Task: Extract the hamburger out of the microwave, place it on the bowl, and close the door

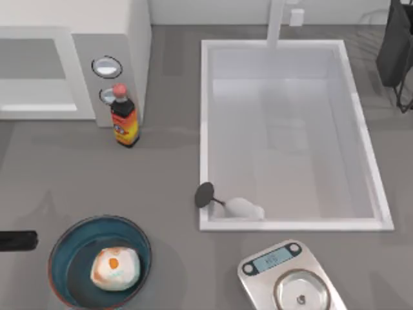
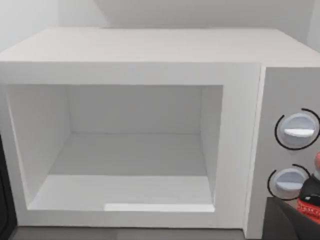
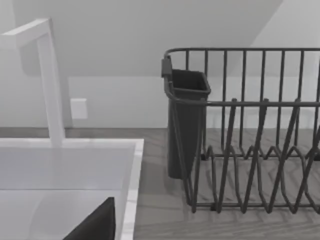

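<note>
The hamburger [image 1: 115,269] rested inside the bowl [image 1: 64,255] near the table's front left corner. The microwave [image 1: 122,39] stood at the rear left, its cavity [image 2: 135,150] open and bare, with a sauce bottle [image 1: 124,118] just before its dials. Whether either AgileX gripper was open or closed could not be told.

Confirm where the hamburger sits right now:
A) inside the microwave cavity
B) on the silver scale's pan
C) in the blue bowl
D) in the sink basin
C: the top view shows the hamburger resting inside the bowl at the table's lower left, while the left wrist view shows the microwave cavity bare.
</note>
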